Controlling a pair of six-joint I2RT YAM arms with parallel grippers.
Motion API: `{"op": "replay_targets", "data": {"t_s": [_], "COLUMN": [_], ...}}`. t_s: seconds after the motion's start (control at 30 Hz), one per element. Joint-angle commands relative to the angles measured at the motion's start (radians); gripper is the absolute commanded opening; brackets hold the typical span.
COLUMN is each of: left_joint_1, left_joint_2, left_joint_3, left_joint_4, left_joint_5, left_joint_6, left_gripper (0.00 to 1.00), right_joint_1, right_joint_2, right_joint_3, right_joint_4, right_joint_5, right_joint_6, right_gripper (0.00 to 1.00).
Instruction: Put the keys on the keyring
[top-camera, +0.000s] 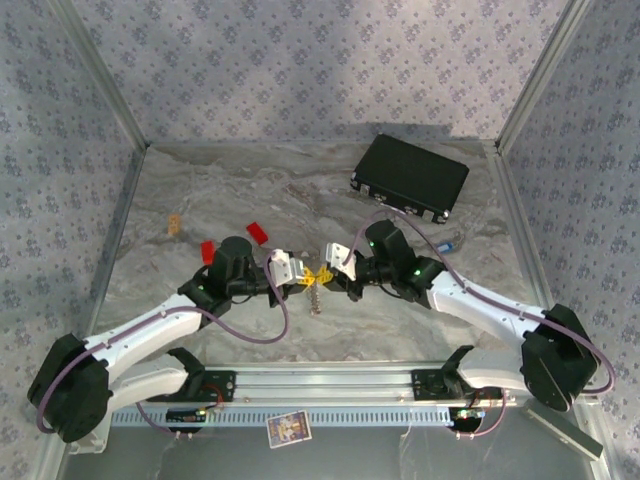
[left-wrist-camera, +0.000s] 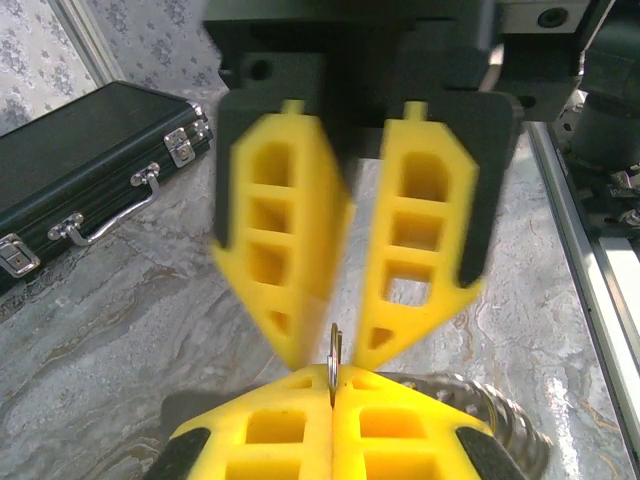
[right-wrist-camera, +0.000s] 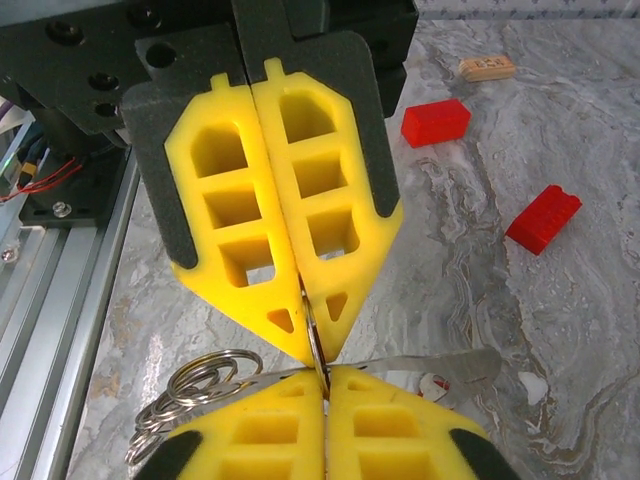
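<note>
Steel keyring (left-wrist-camera: 335, 350) clenched in your left gripper (left-wrist-camera: 335, 385); right gripper (right-wrist-camera: 323, 385), can't tell. Threading step, I'd say; next needs fine alignment.

Thin metal keyring (left-wrist-camera: 335, 352) edge-on, pinched in left gripper (left-wrist-camera: 335, 388) tips; silvery key blade (right-wrist-camera: 440, 365) alongside.

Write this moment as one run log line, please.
left gripper: shut on keyring | right gripper: tip-to-tip opposite, state unclear | red blocks: lying aside

No legible text: marks on small tan block (right-wrist-camera: 487, 67) up-right of left claw (right-wrist-camera: 305, 335) too blurred, card (top-camera: 289, 428) nearside of it unreadable.
</note>
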Motion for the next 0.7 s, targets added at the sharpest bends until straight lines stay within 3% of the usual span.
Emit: {"op": "replay_targets", "data": {"t_s": [0.0, 0.1, 0.2, 0.43, 0.53, 0.67], "left_joint_1": [-0.01, -0.01, -0.009, -0.01, -0.01, -0.01], "left_joint_2": [-0.044, -0.075, -0.094, -0.149, -0.195, -0.27], "left_joint_3": [0.007, -0.002, -0.005, -0.011, -0.035, -0.076], "left_joint_4": [0.042, 0.035, 0.021, -0.005, -0.006, 0.009], "left_joint_5": [-0.021, -0.044, -0.066, -0.187, -0.266, -0.362], "left_joint_6": [-0.006, -0.005, -0.006, -0.077, -0.109, -0.157], "left_gripper": [0.0, 0.0, 0.0, 0.0, 0.0, 0.0], "right_joint_1": [-0.025, -0.074, -0.093, -0.059, -0.049, -0.045], "right_joint_2": [-0.074, -0.155, -0.182, -0.078, 0.013, 0.138], "right_joint_3": [-0.033, -0.094, -0.116, -0.028, 0.063, 0.165], "right_joint_4": [0.06, 0.119, 0.159, 0.059, -0.064, -0.173], "right_joint_5": [0.002, 0.049, 0.18, 0.501, 0.548, 0.517], "right_joint_6": [0.043, 0.102, 0.183, 0.493, 0.628, 0.708], "right_gripper": [0.32, 0.35, 0.36, 0.37, 0.37, 0.36]}}
